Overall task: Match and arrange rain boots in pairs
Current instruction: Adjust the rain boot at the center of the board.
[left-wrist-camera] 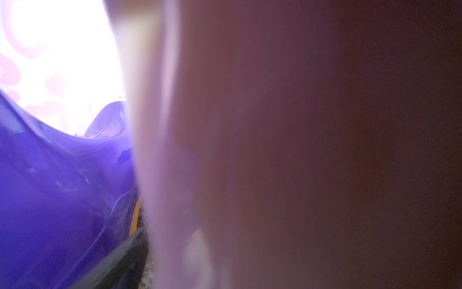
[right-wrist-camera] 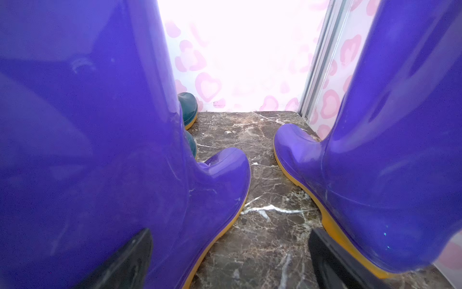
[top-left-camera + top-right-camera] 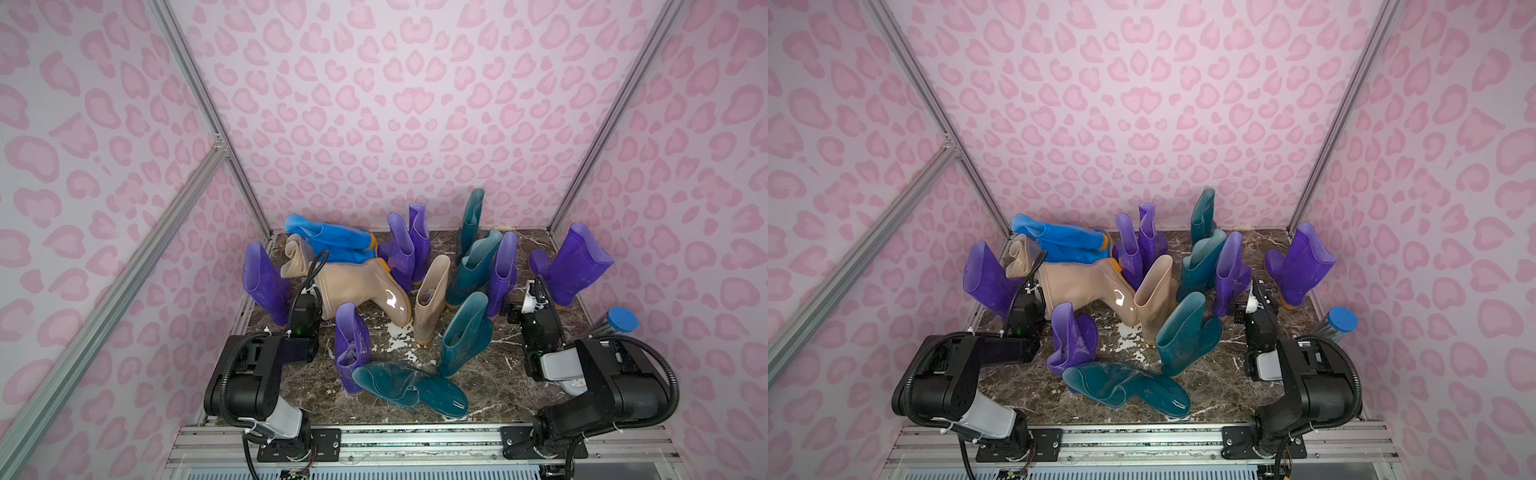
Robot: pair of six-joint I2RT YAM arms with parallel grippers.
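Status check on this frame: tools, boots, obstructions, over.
Right tool open, low between two upright purple boots. Left tool open, crowded by fallen beige boot. Pairing unfinished; teal boot lying flat up front.

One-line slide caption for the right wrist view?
Right hand open, low between two standing purple rain boots on the marble tabletop.

In a top view, glossy orange-soled rain boots (image 3: 461, 336) cluster at centre. The blue boots (image 3: 328, 239) lie flat at upper left, above a toppled beige boot (image 3: 357, 291). An upright beige boot (image 3: 432, 295) stands mid-frame. A left purple boot (image 3: 266, 282) and a right purple boot (image 3: 577, 266) stand at the cluster's edges. A fallen teal boot (image 3: 407, 386) lies at lower centre.
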